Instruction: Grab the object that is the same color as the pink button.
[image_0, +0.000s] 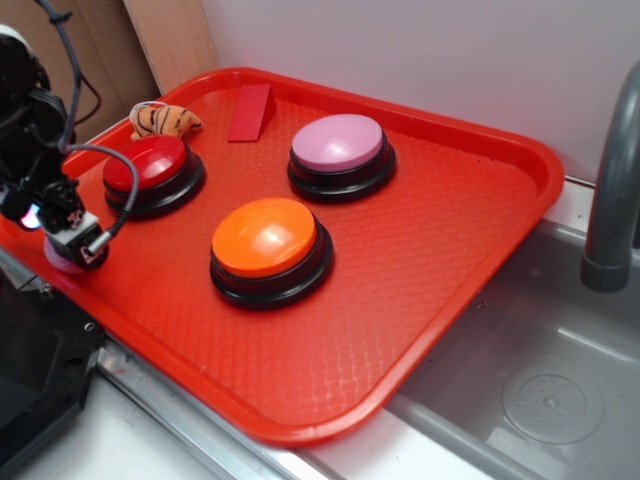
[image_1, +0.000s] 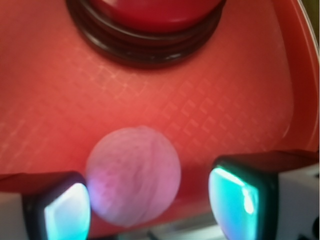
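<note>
One red tray (image_0: 480, 290) carries three big push buttons: a pink button (image_0: 338, 143) toward the far edge, a red button (image_0: 148, 163) near the left edge and an orange button (image_0: 265, 237) in the middle. One striped plush toy (image_0: 162, 120) and one red wedge (image_0: 250, 112) lie by the far left corner. The single small pink ball (image_1: 133, 175) sits at the tray's near left edge (just short of the red button), between the two fingers of the claw (image_1: 150, 207), which stands open, one pad (image_1: 67, 212) touching the ball and the other apart from it.

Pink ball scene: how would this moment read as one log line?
tool: open, straddling pink ball | ball: on red tray, not gripped | nearest: red button
</note>
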